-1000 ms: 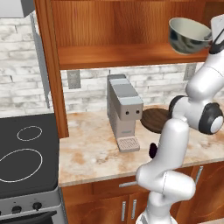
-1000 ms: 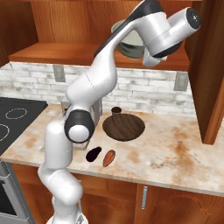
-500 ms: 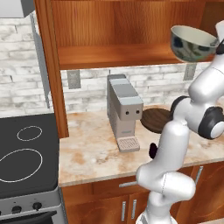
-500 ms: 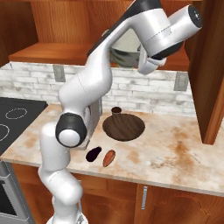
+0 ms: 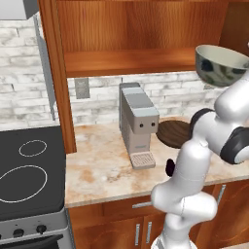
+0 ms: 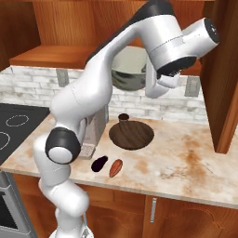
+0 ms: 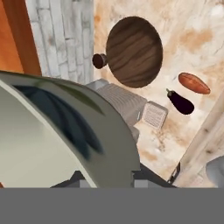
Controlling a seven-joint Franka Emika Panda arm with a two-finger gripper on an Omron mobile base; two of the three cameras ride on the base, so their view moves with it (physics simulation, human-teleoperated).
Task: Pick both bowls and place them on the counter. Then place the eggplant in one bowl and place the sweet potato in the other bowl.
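The grey-green bowl (image 5: 221, 65) hangs in the air in front of the wooden shelf, and my gripper (image 7: 109, 180) is shut on its rim. In the right base view this bowl (image 6: 128, 69) is tucked behind my hand, high above the counter (image 6: 186, 158). Below it on the stone sits the shallow dark wooden bowl (image 6: 131, 135) (image 7: 134, 51). Apart from both bowls, the eggplant (image 6: 99, 163) (image 7: 180, 101) and the sweet potato (image 6: 115, 168) (image 7: 194, 83) lie side by side near the front edge.
A grey coffee machine (image 5: 137, 124) stands on the counter left of the wooden bowl. A small dark cup (image 6: 123, 118) sits just behind that bowl. The black stovetop (image 5: 29, 170) is at far left. A wooden cabinet side (image 6: 225, 93) rises at right.
The grey-green bowl has come away from the shelf and moved lower, still in my gripper. The things on the counter have stayed put.
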